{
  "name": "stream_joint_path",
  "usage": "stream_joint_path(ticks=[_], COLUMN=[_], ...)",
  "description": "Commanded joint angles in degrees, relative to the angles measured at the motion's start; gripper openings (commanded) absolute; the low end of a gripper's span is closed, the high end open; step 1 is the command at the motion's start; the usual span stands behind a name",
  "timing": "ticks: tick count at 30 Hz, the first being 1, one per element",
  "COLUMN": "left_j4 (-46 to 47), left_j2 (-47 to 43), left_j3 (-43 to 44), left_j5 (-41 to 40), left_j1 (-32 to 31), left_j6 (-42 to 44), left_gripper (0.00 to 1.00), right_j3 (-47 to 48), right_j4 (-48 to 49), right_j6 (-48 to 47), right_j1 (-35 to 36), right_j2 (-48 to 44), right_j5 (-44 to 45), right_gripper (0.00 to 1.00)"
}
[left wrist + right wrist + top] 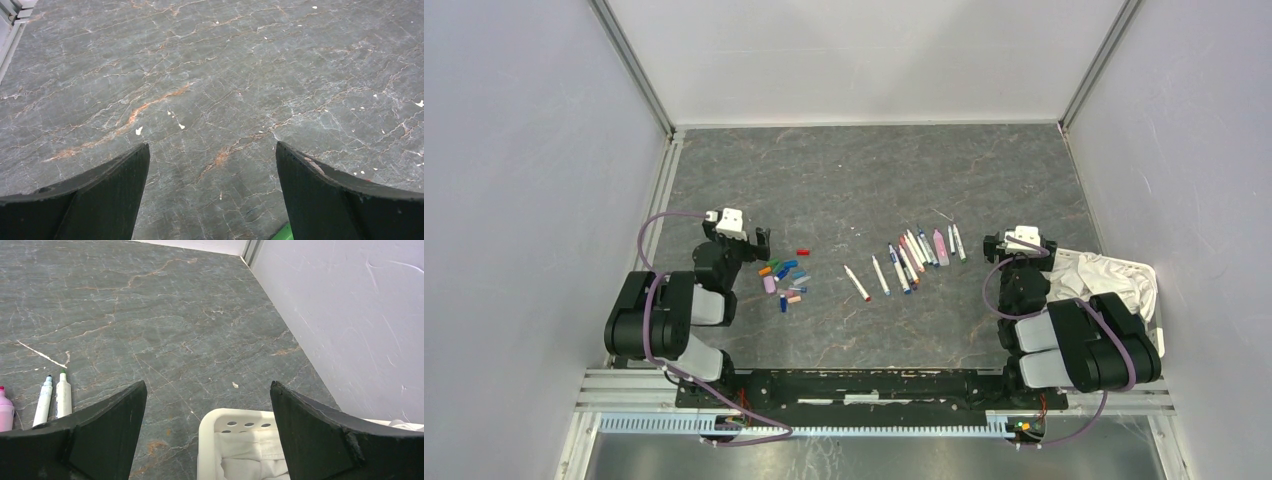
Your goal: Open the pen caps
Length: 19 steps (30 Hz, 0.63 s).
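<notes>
Top view: the pen caps (784,280) lie loose in a small cluster left of centre, just right of the left arm's wrist; blue, orange, green and pink among them; one red cap (803,252) sits slightly apart, above the cluster.

Same view: the pens (914,255) lie in a slanted row right of centre on the grey marbled table (874,170), well apart from the caps; a thicker pink pen (940,246) lies near the row's right end.

Left wrist view: left gripper (211,145) has its fingers spread wide, nothing between them, bare table ahead; green sliver (285,234) at the lower edge, identity not determinable.

Right wrist view: right gripper (207,383) has its fingers spread wide, holding nothing; white basket (220,422) with white cloth (250,455) at lower centre; two white-barrelled pens at lower left.
</notes>
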Motion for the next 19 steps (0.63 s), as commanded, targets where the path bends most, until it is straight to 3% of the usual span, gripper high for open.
stream_joint_path(ticks=[1, 19], left_j4=[1.0, 0.5], left_j2=[0.0, 0.2], left_j3=[0.8, 1.1], left_j5=[-0.9, -0.6], left_j1=[0.3, 0.3], left_j6=[-2.9, -2.8], left_gripper=[1.00, 1.00], right_j3=[-6.5, -6.5], right_j4=[1.9, 1.9], right_j6=[0.8, 0.8], right_j1=[-0.2, -0.2], right_j2=[-0.8, -0.8], right_j5=[-0.7, -0.7], right_gripper=[0.98, 0.98])
